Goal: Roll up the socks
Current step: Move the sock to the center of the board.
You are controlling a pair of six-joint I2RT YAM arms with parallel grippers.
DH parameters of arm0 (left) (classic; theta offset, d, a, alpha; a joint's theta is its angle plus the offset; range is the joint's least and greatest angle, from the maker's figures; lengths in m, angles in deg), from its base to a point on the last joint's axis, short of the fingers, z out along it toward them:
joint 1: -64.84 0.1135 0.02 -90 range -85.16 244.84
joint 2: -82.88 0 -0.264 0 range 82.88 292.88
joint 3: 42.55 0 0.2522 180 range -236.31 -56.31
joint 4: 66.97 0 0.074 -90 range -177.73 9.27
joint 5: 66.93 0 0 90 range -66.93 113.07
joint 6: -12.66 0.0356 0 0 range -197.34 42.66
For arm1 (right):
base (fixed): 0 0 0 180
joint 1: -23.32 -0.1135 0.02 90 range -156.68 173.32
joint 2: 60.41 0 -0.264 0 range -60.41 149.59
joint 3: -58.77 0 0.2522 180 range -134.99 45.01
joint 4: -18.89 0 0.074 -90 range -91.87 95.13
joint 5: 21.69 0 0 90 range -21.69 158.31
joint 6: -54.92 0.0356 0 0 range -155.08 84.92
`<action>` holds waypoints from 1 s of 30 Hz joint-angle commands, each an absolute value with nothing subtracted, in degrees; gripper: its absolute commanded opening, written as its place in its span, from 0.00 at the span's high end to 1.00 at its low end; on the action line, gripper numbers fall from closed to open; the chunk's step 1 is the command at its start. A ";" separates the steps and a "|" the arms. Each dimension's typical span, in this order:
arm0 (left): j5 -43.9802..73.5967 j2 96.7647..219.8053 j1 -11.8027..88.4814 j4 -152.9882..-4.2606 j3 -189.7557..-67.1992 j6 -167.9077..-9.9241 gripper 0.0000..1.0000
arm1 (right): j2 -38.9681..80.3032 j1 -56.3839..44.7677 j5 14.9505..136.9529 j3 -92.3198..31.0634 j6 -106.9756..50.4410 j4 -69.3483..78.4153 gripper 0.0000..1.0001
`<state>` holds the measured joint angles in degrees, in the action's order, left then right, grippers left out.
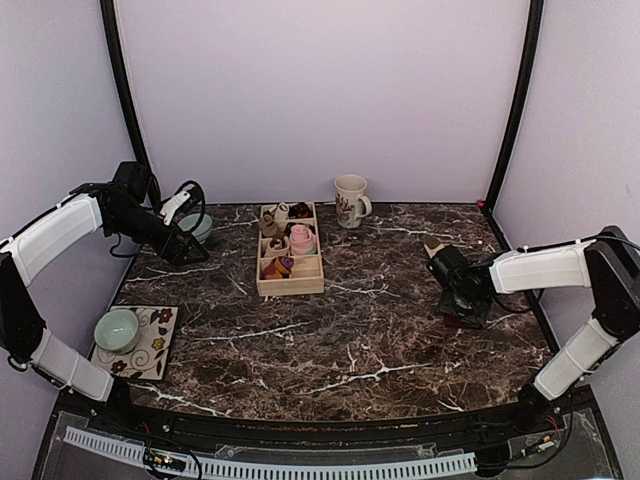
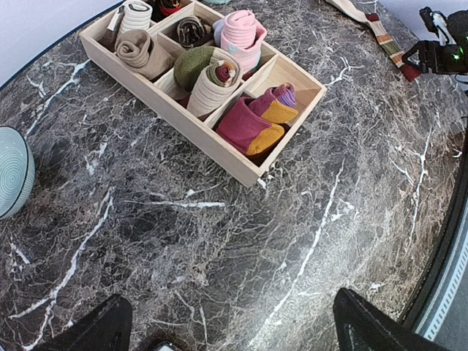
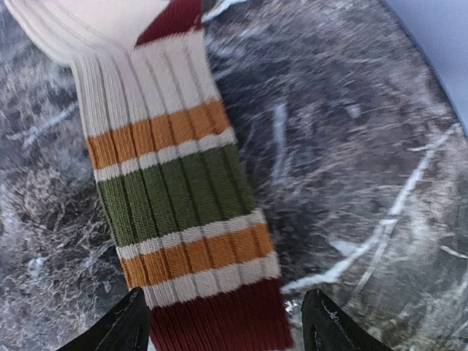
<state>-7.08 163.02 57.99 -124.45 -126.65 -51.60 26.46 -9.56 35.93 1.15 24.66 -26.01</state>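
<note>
A cream ribbed sock [image 3: 172,190] with orange and green stripes and a maroon cuff lies flat on the marble table. My right gripper [image 3: 230,329] is open, one finger on each side of the maroon cuff, close above it. From above, the right gripper [image 1: 443,259] covers most of this sock [image 1: 433,243]. The left wrist view shows the sock [image 2: 374,26] at the far right. My left gripper [image 2: 234,333] is open and empty above bare marble, at the far left [image 1: 186,246]. A rolled maroon, purple and orange sock bundle [image 2: 256,121] sits in the wooden box's front compartment.
The wooden divided box [image 1: 290,287] stands mid-table, holding beige rolls [image 2: 212,84], a pink bundle [image 2: 241,33] and a dark brown bundle [image 2: 191,31]. A mug [image 1: 350,200] stands to the right of its back end. A teal bowl [image 1: 199,226] is by the left gripper. Another bowl [image 1: 116,330] sits on a floral mat.
</note>
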 commanded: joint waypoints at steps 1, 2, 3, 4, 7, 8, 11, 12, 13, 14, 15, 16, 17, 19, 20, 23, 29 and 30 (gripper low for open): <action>-7.16 162.15 58.36 -127.13 -127.99 -49.87 0.01 | 31.84 -8.50 43.71 1.68 19.91 -18.47 0.29; -7.04 161.89 58.41 -127.13 -127.78 -49.69 0.01 | 33.32 -8.50 45.39 1.42 19.25 -17.49 0.29; -7.07 161.71 58.41 -127.26 -127.75 -49.53 0.01 | 34.43 -8.48 47.21 1.34 18.69 -16.46 0.29; -7.18 161.52 58.38 -127.48 -127.76 -49.44 0.01 | 35.17 -8.56 49.07 1.56 18.24 -14.99 0.29; -7.78 161.00 58.38 -127.98 -127.77 -48.85 0.01 | 37.02 -8.99 56.59 1.68 16.65 -10.10 0.30; -8.07 160.83 58.38 -128.22 -127.76 -48.60 0.01 | 37.92 -9.70 58.47 0.95 16.22 -9.18 0.30; -8.98 160.49 58.40 -128.61 -127.94 -48.12 0.01 | 42.54 -13.93 60.68 -4.12 14.98 -9.63 0.31; -9.28 160.53 58.42 -128.79 -128.01 -48.02 0.01 | 44.60 -15.85 61.12 -6.50 14.73 -10.28 0.30; -9.71 160.57 58.37 -128.97 -128.07 -47.88 0.01 | 46.69 -17.72 61.38 -9.39 14.45 -11.13 0.30; -10.23 160.57 58.38 -129.24 -128.27 -47.73 0.01 | 49.01 -19.88 61.43 -13.56 14.10 -12.08 0.31; -10.72 160.51 58.42 -129.51 -128.35 -47.51 0.01 | 51.12 -21.71 61.57 -15.45 13.81 -13.07 0.31; -11.11 160.37 58.41 -129.77 -128.46 -47.35 0.01 | 52.98 -23.96 62.00 -19.31 13.52 -13.60 0.31; -11.61 160.17 58.41 -130.12 -128.54 -47.10 0.01 | 54.78 -25.48 62.54 -22.22 13.38 -13.90 0.31; -12.90 159.77 58.33 -130.72 -128.53 -46.22 0.01 | 57.85 -28.08 63.98 -26.83 13.27 -14.44 0.32; -13.41 159.56 58.41 -131.09 -128.55 -45.73 0.01 | 59.17 -29.28 64.19 -28.88 13.30 -15.08 0.33; -15.40 159.34 58.32 -132.54 -128.64 -44.27 0.01 | 61.49 -31.95 64.35 -32.61 13.83 -16.05 0.33; -21.88 160.35 57.30 -135.33 -128.94 -41.24 0.01 | 57.04 -33.12 63.74 -30.45 15.85 -14.96 0.25; -21.96 160.70 56.61 -135.50 -128.99 -40.91 0.01 | 55.50 -33.12 63.66 -29.68 16.12 -14.76 0.23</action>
<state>-16.68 161.20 57.83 -131.99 -127.53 -43.99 57.71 -32.67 59.62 -33.36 13.69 -9.96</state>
